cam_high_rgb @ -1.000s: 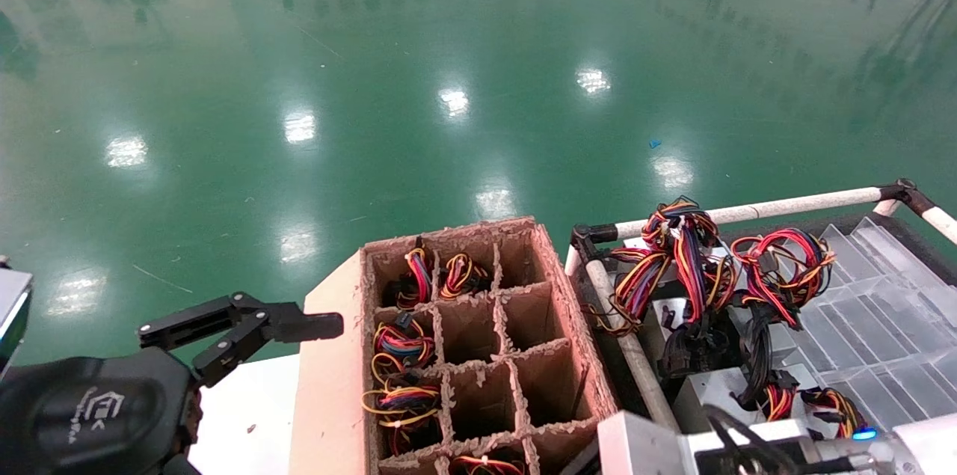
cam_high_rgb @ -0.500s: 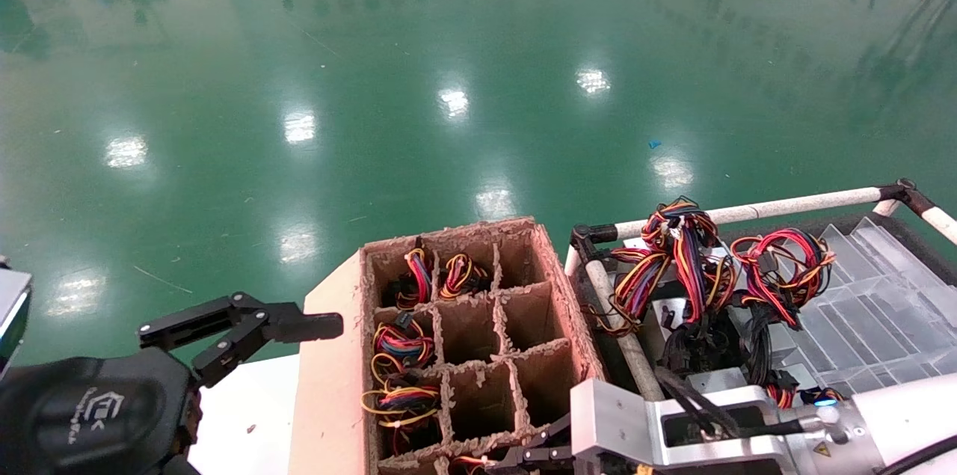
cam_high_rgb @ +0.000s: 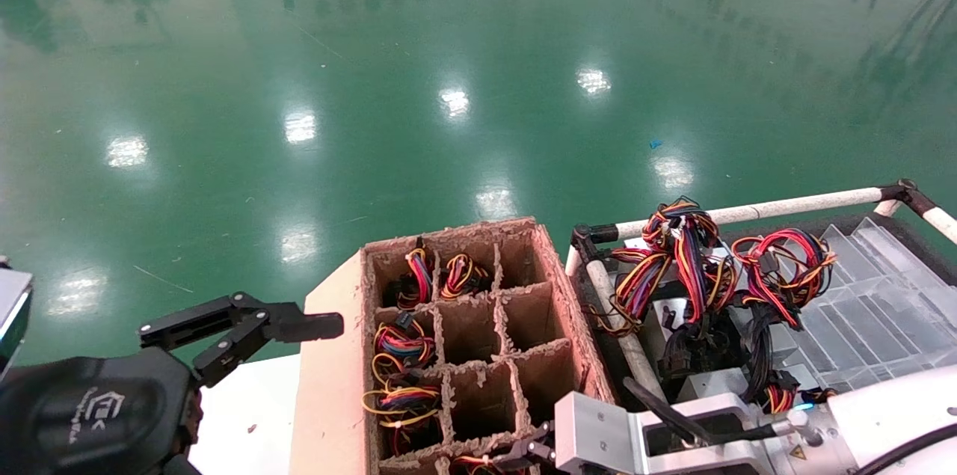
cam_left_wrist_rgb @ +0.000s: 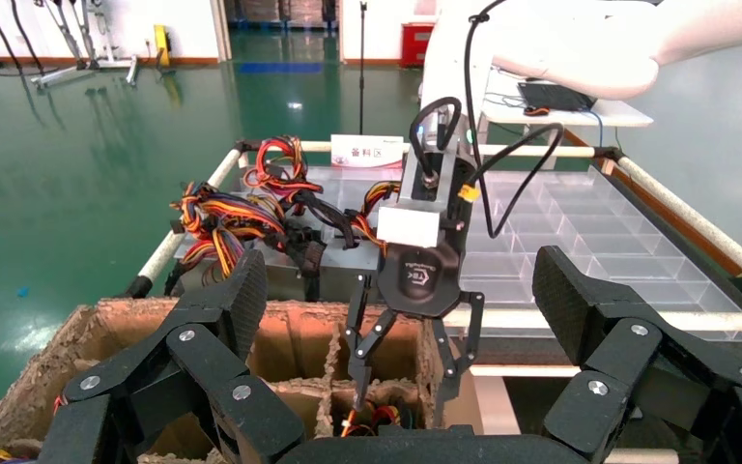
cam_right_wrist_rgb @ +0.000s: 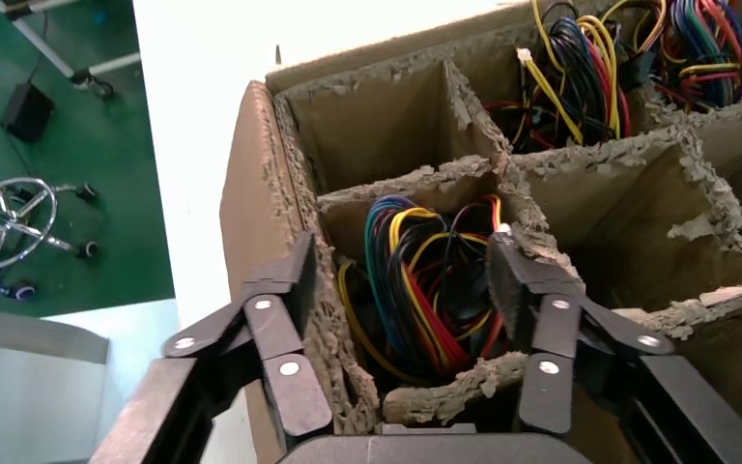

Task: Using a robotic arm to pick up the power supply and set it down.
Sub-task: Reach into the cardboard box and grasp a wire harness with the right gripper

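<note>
Right gripper (cam_right_wrist_rgb: 401, 280): half open, fingers down at a near cell of the box — holding nothing.
Left gripper (cam_high_rgb: 243, 329): open too, parked beside the box on its left.
Cardboard box (cam_high_rgb: 572, 310): split into cells; some have wire bundles, some look bare.
Cell between the right fingers: a bundle of wires (cam_right_wrist_rgb: 425, 285) — the power supply's metal body is hidden.
Clear tray (cam_high_rgb: 875, 295): beside the box, more power supplies (cam_high_rgb: 718, 385) with wires next to it.
</note>
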